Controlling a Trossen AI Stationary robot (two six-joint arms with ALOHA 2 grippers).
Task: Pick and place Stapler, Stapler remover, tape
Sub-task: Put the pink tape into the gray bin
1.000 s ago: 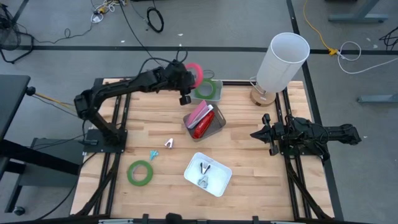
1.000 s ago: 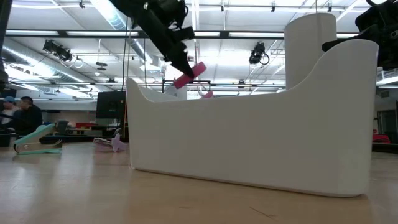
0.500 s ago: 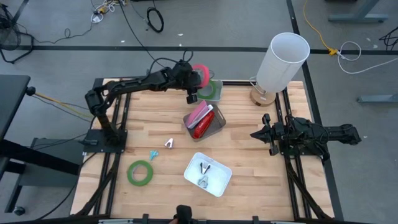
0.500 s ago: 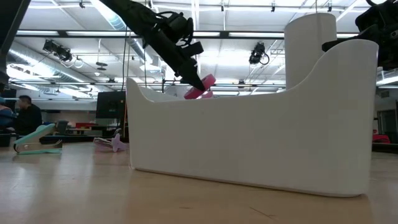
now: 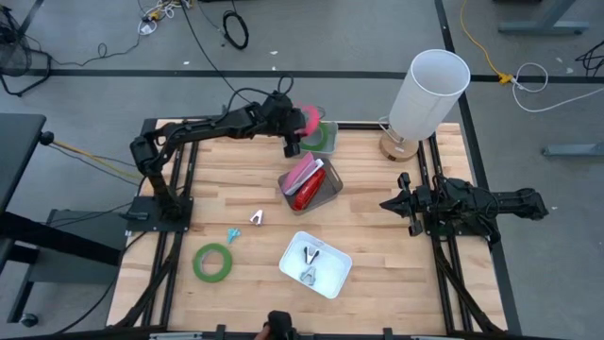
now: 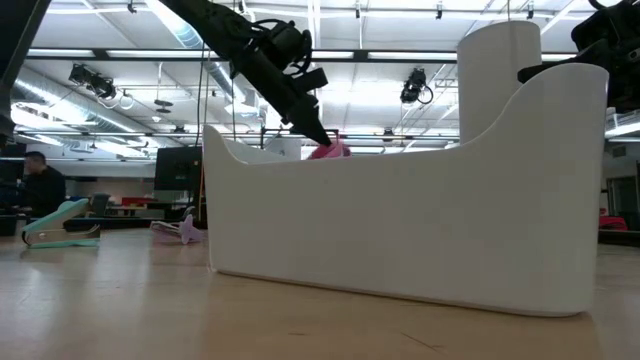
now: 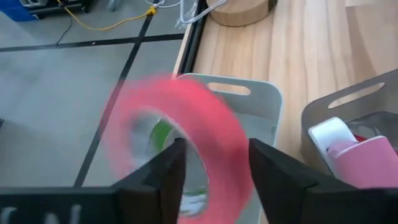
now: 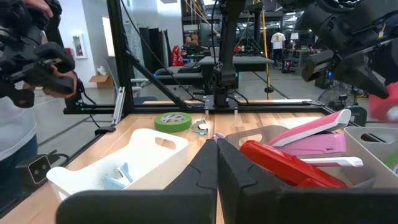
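The left gripper hangs at the far edge of the counter, above a small grey bin. In the left wrist view its two fingers stand apart, and the pink tape roll shows blurred in the gap between them, over the bin; whether the fingers grip the roll cannot be told. A green tape roll lies inside that bin, seen through the pink roll's open centre. From above, the pink roll sits right at the gripper tip, over the bin's far corner.

Just nearer on the counter stands a second grey bin holding a pink stapler and a red stapler. Nearer again, a white bin holds staple removers. Another green tape roll lies flat at the near left of the counter, with a small blue remover and a pale one beside it.

The right gripper rests at the counter's right side, well apart from the bins, its fingers closed together on nothing. A white cylinder on a wooden base stands at the far right corner.
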